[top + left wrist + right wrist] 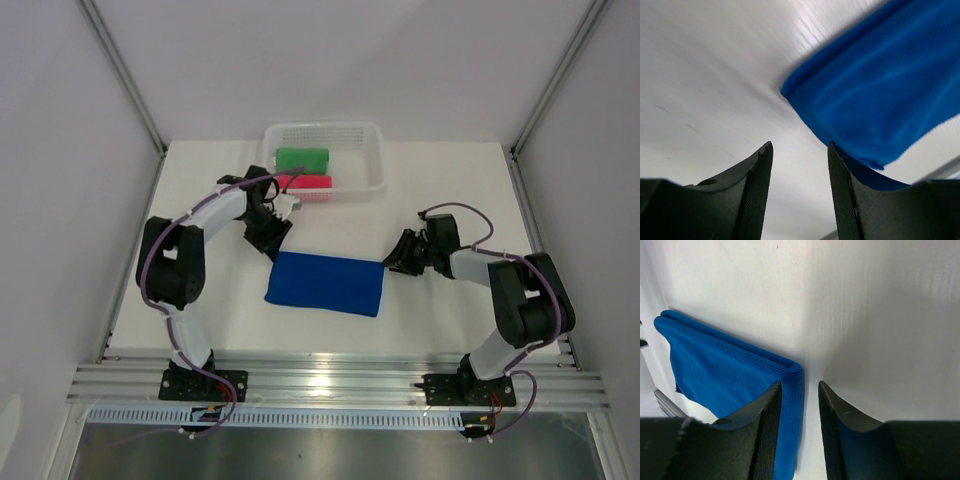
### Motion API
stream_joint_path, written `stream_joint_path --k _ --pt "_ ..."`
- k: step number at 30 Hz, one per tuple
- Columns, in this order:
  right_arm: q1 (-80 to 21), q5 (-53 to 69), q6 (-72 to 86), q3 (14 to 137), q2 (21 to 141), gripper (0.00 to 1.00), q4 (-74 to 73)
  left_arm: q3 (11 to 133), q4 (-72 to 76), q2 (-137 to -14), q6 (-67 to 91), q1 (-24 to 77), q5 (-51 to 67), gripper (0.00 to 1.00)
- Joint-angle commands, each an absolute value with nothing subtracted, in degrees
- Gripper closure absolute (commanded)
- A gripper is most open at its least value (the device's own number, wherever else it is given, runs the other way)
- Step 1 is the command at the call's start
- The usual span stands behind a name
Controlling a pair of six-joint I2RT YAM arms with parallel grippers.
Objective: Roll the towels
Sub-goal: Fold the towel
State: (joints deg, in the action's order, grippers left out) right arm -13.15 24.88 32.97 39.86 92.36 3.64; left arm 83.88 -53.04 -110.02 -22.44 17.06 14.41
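Observation:
The blue towel [325,283] lies folded flat in the middle of the table. My left gripper [275,241] sits at its far left corner, open, with only bare table between its fingers; in the left wrist view the blue towel [880,90] lies just beyond the left gripper [800,150]. My right gripper [394,262] stands open at the towel's right edge. In the right wrist view the right gripper [799,387] straddles the folded edge of the blue towel [730,375] without closing on it. The green towel [302,159] and the pink towel [305,183] lie rolled in the basket.
The white mesh basket [375,140] stands at the back of the table, just behind the left arm's wrist. White walls close in the table on the left, right and back.

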Motion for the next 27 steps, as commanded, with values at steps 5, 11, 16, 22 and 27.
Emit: stream_joint_path --k 5,11,16,22,27 --pt "-13.5 28.3 35.3 40.0 98.3 0.69 10.1 75.3 -54.6 -105.0 -20.1 16.5 18.9 0.48" --pt "-13.9 28.3 38.0 36.5 96.8 0.90 13.8 75.8 -53.6 -102.3 -20.0 14.1 20.2 0.48" --pt "-15.2 25.1 38.8 33.7 92.5 1.00 9.1 76.1 -53.9 -101.6 -20.2 10.1 20.7 0.48" --pt "-28.3 10.9 43.3 25.7 75.0 1.00 -12.4 76.3 -53.3 -99.5 -21.1 7.8 17.8 0.48" --pt "-40.0 7.8 51.9 23.4 58.0 0.71 -25.0 76.4 -53.6 -99.7 -22.1 7.8 17.6 0.48"
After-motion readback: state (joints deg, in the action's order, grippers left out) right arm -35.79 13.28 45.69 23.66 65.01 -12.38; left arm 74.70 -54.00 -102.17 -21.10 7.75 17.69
